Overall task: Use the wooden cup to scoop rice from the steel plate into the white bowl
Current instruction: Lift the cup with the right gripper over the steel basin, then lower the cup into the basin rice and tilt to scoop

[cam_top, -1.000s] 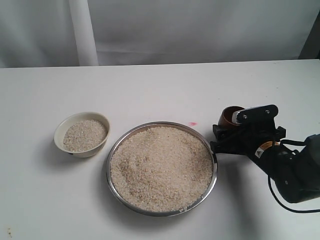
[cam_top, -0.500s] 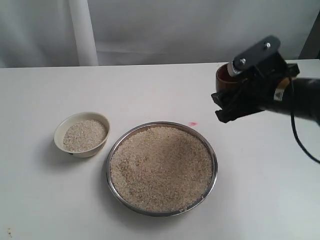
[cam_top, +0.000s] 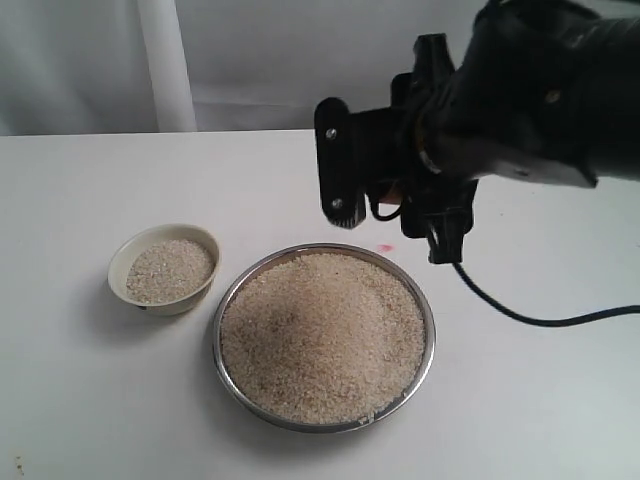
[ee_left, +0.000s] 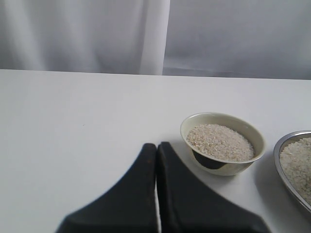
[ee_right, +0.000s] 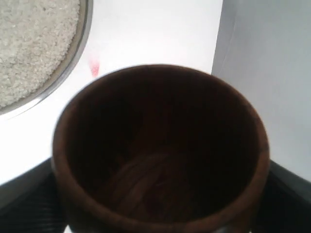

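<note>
Currently the cup (ee_right: 160, 145) sits clamped in the right gripper (cam_top: 396, 200), jaws spread wide around its body, dark fingers (ee_right: 24, 199) on either side. Right wrist view looks straight into it: reddish-brown wood, thick rounded rim, dark inside, grain showing at the bottom, no grains in it. In the exterior view the gripper hides nearly all of it; only a brown sliver shows, right of centre in the upper half, just above the plate's far-right rim.

Plate (cam_top: 430, 335) – shiny steel, raised rim, lower centre of frame, filled almost to the edge with rice (cam_top: 320, 335), beige and fairly level. Bowl (cam_top: 118, 262) – cream-white, thick rim, left of the plate and apart from it, partly filled with the same grains.

Left gripper (ee_left: 156, 148): jaws pressed together, nothing between them, well above the table with the bowl ahead of it.

Table (cam_top: 100, 400) is plain white and matte, with a small pink mark (cam_top: 385, 247) just past the plate's top-right rim. Black cable (cam_top: 530, 318) trails across it at right. Grey-white cloth backdrop (cam_top: 260, 60) behind, with one brighter vertical fold (cam_top: 165, 65) at upper left.
</note>
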{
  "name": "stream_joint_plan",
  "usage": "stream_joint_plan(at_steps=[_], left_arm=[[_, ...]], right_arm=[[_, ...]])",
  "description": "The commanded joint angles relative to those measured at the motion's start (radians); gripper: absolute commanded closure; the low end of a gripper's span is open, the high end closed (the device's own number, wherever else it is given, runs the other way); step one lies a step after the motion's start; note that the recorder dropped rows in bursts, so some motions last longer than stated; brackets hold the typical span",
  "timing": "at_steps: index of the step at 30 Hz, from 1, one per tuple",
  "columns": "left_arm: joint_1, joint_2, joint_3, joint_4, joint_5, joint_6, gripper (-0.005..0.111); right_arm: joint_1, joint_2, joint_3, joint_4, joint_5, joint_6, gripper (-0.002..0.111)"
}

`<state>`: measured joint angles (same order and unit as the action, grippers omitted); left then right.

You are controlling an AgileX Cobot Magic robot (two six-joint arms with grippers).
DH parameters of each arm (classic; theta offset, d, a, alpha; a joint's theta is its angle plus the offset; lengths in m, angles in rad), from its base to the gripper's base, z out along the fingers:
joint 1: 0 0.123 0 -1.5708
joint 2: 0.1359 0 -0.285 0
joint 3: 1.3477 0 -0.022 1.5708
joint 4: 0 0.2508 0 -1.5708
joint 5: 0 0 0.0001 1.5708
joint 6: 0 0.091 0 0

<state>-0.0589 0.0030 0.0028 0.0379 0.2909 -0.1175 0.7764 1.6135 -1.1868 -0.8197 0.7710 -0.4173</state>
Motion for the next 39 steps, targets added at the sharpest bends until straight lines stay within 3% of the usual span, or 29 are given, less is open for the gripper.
stream_joint_plan(at_steps=[1, 15, 39], left_arm=[[-0.004, -0.003, -0.003, -0.005, -0.005, -0.006, 0.107], [-0.004, -0.003, -0.003, -0.005, -0.005, -0.004, 0.107], [-0.004, -0.003, -0.003, -0.005, -0.005, -0.004, 0.107]], right_arm=[[0.027, 0.062, -0.009, -0.092, 0.011, -0.003, 0.108], [0.055, 0.350, -0.009, -0.450, 0.230, -0.001, 0.108], [0.113, 0.496, -0.037, -0.476, 0.206, 0.005, 0.108]])
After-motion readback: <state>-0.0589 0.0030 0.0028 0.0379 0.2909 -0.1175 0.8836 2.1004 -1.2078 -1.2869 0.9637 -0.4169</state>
